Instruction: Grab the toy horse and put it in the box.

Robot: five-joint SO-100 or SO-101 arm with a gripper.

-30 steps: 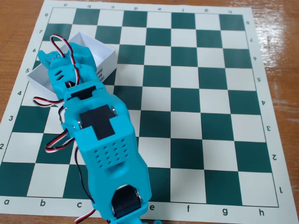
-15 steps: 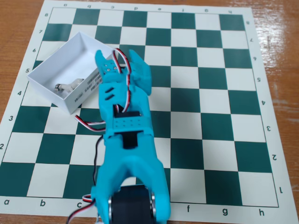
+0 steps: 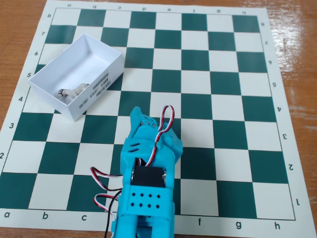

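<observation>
The toy horse [image 3: 69,92] is a tiny grey-white figurine lying inside the box [image 3: 101,54], near its lower left corner. The box is a shallow white cardboard tray with a barcode on its near side, standing at the board's upper left. My turquoise gripper [image 3: 151,123] is low in the middle of the fixed view, well to the lower right of the box and apart from it. It is seen from behind and foreshortened. Its fingers look spread and hold nothing, and a red and white wire loops over them.
A green and white chessboard mat [image 3: 223,99] covers the wooden table [image 3: 297,29]. My arm [image 3: 146,198] rises from the bottom edge over the c to e files. No other loose objects lie on the board.
The gripper has drawn back from beside the box toward the bottom of the view. The horse stays in the box, which has not moved.
</observation>
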